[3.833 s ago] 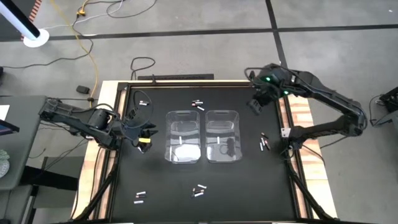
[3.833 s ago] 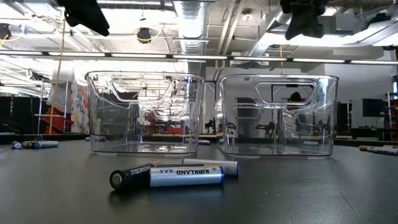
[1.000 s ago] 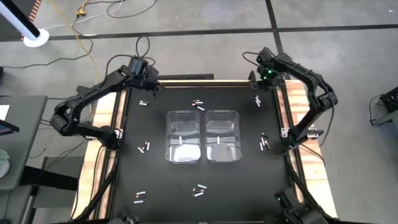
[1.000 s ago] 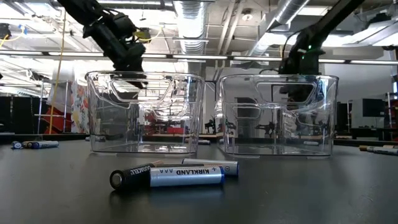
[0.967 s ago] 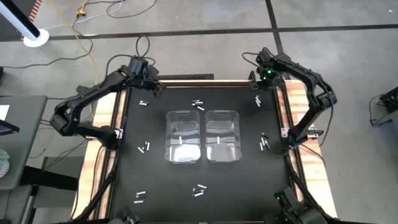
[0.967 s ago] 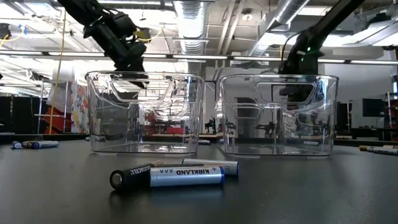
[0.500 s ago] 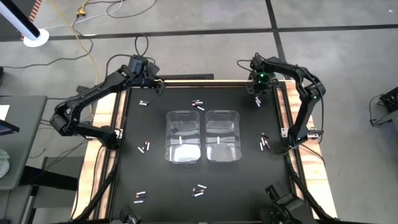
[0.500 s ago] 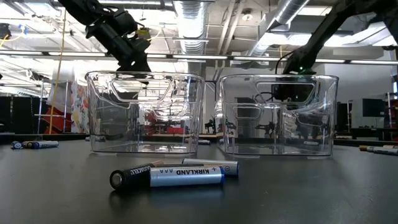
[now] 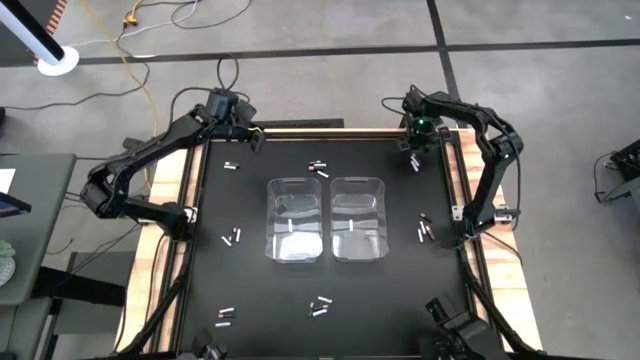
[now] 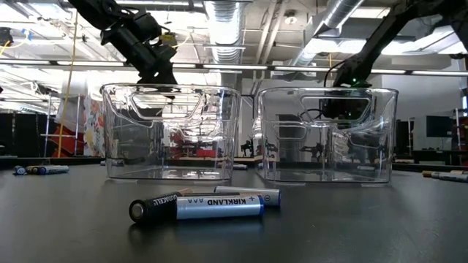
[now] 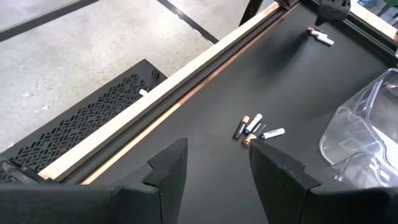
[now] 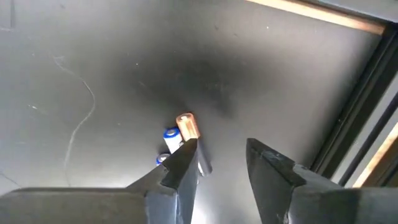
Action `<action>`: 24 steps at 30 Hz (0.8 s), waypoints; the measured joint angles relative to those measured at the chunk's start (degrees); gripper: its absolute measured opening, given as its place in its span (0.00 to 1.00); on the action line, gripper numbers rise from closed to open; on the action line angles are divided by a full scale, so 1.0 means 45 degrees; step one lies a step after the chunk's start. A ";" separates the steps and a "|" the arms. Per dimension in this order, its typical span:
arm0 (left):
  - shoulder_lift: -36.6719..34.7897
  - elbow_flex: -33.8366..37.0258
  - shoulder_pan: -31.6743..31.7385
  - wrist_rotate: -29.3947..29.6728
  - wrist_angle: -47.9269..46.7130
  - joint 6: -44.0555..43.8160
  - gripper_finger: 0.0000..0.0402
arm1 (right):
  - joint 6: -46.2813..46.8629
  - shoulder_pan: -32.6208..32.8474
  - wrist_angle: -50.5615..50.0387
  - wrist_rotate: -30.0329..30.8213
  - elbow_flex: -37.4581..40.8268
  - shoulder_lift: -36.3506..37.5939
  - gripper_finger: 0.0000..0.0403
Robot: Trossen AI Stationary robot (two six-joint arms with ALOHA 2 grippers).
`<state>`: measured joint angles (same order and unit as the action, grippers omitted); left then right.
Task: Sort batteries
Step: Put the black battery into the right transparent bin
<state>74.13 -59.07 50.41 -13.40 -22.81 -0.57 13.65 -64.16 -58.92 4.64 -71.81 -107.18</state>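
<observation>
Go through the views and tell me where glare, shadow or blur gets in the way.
High view: even light, batteries by the right gripper tiny. Low view: ceiling lights reflect in the clear bins, nearest batteries sharp. Right wrist view: dark shadow over the mat around the batteries, its fingers soft. Left wrist view: clear, no strong glare.

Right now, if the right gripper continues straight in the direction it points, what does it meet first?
Probably the small cluster of batteries lying on the black mat just beyond the right gripper; its open fingers point down at the mat, though depth is unclear.
</observation>
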 joint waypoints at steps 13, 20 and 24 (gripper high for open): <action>0.0000 0.0000 0.0005 0.0008 0.0002 0.0271 0.42 | -0.0136 0.0015 -0.0480 -0.0003 0.0000 0.0000 0.36; 0.0000 0.0000 0.0005 0.0008 -0.0010 0.0310 0.42 | -0.0362 0.0275 -0.0423 -0.0003 0.0000 0.0000 0.36; 0.0000 0.0000 0.0005 0.0008 -0.0013 0.0320 0.42 | -0.0379 0.0357 -0.0123 -0.0003 0.0000 0.0003 0.36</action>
<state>74.13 -59.07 50.43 -13.37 -22.87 0.86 11.94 -62.56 -59.47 4.62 -71.81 -107.16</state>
